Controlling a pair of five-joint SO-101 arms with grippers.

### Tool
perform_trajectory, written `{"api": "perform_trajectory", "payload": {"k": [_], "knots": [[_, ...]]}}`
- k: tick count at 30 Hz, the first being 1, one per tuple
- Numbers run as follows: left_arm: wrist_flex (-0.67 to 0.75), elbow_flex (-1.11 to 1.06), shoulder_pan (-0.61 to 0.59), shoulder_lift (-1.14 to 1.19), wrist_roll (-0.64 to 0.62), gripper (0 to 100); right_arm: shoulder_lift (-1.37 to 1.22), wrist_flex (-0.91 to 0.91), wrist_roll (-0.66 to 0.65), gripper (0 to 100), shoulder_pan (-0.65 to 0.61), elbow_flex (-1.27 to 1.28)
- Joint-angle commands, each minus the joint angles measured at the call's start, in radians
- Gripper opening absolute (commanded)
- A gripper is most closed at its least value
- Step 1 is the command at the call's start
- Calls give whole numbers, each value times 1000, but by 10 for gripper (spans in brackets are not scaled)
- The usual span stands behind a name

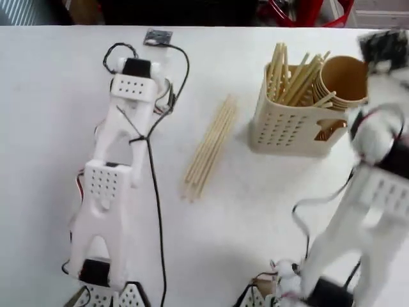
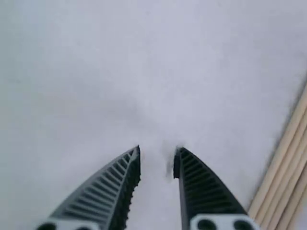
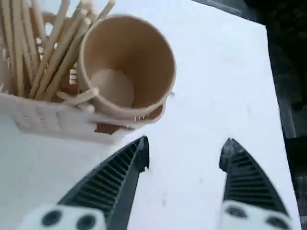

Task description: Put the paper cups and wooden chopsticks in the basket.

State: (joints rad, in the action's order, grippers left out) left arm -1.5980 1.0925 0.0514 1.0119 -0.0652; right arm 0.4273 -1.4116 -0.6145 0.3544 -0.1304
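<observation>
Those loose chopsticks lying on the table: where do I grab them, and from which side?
Grip the chopsticks mid-length, coming straight down from above with the left gripper, closing across the bundle. They lie flat, side by side, so a middle pinch probably keeps them balanced.

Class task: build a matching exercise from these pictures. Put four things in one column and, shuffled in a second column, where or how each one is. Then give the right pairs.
Things
1. bundle of loose pale wooden chopsticks
2. stack of tan paper cups
3. cream perforated plastic basket
4. right pincer

Places or states
A. open and empty, close to the basket
B. standing on the white table, partly filled
C. lying flat on the table, outside the basket
D. leaning inside the basket, poking over its rim

Pairs: 1-C, 2-D, 3-B, 4-A
</observation>
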Motion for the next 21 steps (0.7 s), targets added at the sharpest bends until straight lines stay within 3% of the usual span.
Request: {"api": "perform_trajectory", "payload": {"k": [1,6,12,21], "knots": [[20,61,-16,18,-5,131,-401,-128,15,245,7,-525],[15,117,-18,58,-5,129,-719,-216,48,245,7,-890],[6,127,-8,71,-6,129,-986,-303,49,245,-1,-1135],[11,129,-8,73,-3,130,-886,-306,112,244,-27,-1192]]}}
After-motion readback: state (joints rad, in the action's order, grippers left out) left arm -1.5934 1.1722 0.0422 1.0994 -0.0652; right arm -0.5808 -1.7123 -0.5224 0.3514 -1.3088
